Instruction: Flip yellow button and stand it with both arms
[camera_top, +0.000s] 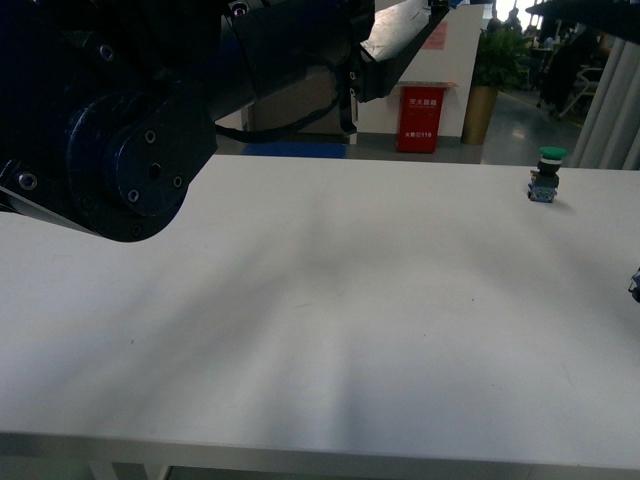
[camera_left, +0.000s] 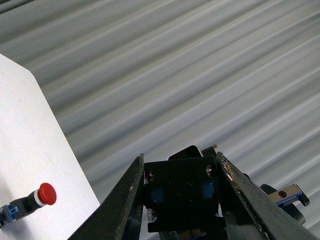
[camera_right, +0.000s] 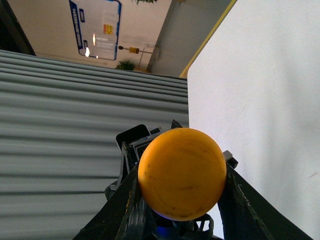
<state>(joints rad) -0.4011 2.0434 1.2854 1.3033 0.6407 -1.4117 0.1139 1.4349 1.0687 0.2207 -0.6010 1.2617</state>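
While the white desk (camera_top: 320, 330) fills the front view, the left arm (camera_top: 130, 150) hangs dark over its far left corner. The right gripper (camera_right: 182, 166) pinches the yellow button (camera_right: 180, 175), its fingers pressed to either side of the round cap, which faces the wrist camera, beside a desk edge. Between the left gripper (camera_left: 180, 154) fingers sits a black-and-blue block (camera_left: 180, 192) touching both; whether they squeeze it I cannot tell. A green-capped button (camera_top: 549, 172) stands upright near the far right corner. A red-capped button (camera_left: 35, 199) stands upright close to a desk edge.
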